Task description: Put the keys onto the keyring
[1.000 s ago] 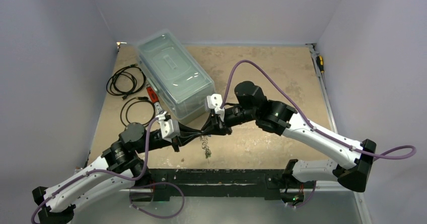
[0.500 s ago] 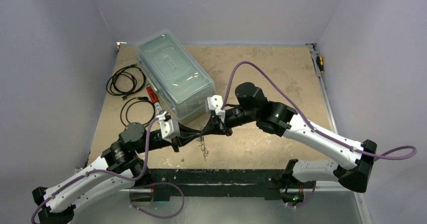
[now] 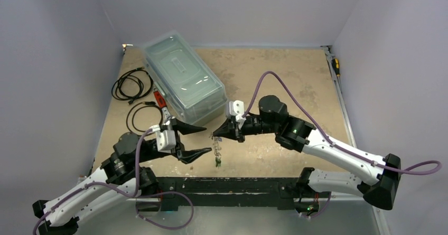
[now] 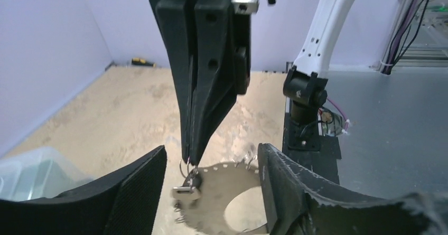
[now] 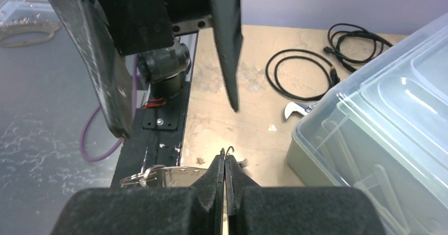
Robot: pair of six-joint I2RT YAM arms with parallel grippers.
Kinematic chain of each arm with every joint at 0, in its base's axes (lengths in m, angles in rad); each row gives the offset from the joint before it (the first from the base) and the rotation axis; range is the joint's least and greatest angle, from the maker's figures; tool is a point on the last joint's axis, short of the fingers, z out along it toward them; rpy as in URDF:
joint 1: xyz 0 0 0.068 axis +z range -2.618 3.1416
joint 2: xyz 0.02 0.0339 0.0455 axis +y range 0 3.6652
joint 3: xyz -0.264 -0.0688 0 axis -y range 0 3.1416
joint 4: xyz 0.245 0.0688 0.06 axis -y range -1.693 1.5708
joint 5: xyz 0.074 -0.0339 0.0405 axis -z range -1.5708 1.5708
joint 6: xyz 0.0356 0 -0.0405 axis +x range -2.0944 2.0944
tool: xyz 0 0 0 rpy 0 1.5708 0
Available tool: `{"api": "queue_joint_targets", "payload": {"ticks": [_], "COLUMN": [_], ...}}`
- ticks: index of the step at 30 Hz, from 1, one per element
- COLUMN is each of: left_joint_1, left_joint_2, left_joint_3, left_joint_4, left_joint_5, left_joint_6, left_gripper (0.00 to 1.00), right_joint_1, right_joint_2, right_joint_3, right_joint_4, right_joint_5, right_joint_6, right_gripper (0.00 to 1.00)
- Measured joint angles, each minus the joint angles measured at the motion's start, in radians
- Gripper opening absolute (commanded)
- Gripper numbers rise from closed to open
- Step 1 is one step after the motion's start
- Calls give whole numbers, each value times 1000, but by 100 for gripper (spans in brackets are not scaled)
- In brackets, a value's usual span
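Observation:
My right gripper (image 3: pixel 213 135) is shut on a small wire ring at the top of the keyring (image 3: pixel 215 148), which hangs from it above the table's front edge. A green-headed key (image 3: pixel 217 163) dangles at the bottom. In the left wrist view the pale keyring band (image 4: pixel 227 193) curves below the right gripper's fingers (image 4: pixel 203 82), and a dark and silver key (image 4: pixel 186 188) hangs on a ring there. My left gripper (image 3: pixel 205 140) stands open just left of the keyring, one finger (image 4: pixel 134 193) on each side, touching nothing. The right wrist view shows the shut gripper (image 5: pixel 225 160) and the band (image 5: pixel 169 176).
A clear plastic box (image 3: pixel 183 82) sits at the back left, close behind both grippers. Two coiled black cables (image 3: pixel 132 84) (image 3: pixel 143 116) and a red-handled wrench (image 5: pixel 296 110) lie left of it. A yellow screwdriver (image 3: pixel 336 66) rests by the right wall.
My left gripper has opened, let go and risen slightly. The right arm has shifted slightly right, now holding the hanging keyring alone.

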Motion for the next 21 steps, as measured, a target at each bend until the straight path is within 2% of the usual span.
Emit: {"api": "queue_joint_targets", "payload": {"ticks": [5, 8, 12, 18, 21], "left_joint_1": [0, 0, 0, 2, 4], "left_joint_2": [-17, -17, -17, -31, -61], "left_joint_3": [6, 6, 6, 6, 6], "left_joint_4": [46, 56, 58, 56, 58], "left_joint_5": [55, 80, 89, 56, 28], "left_joint_6": [-3, -5, -4, -2, 2], "left_gripper": [50, 48, 48, 56, 55], "right_joint_1": [-2, -2, -2, -2, -2], "right_joint_2": [-26, -32, -43, -57, -69], "right_joint_3": [-57, -72, -91, -106, -116], "right_joint_4": [123, 196, 270, 321, 344], "right_joint_5": [25, 29, 30, 24, 22], "right_joint_6": [48, 76, 105, 130, 143], "right_gripper": [0, 0, 0, 0, 0]}}
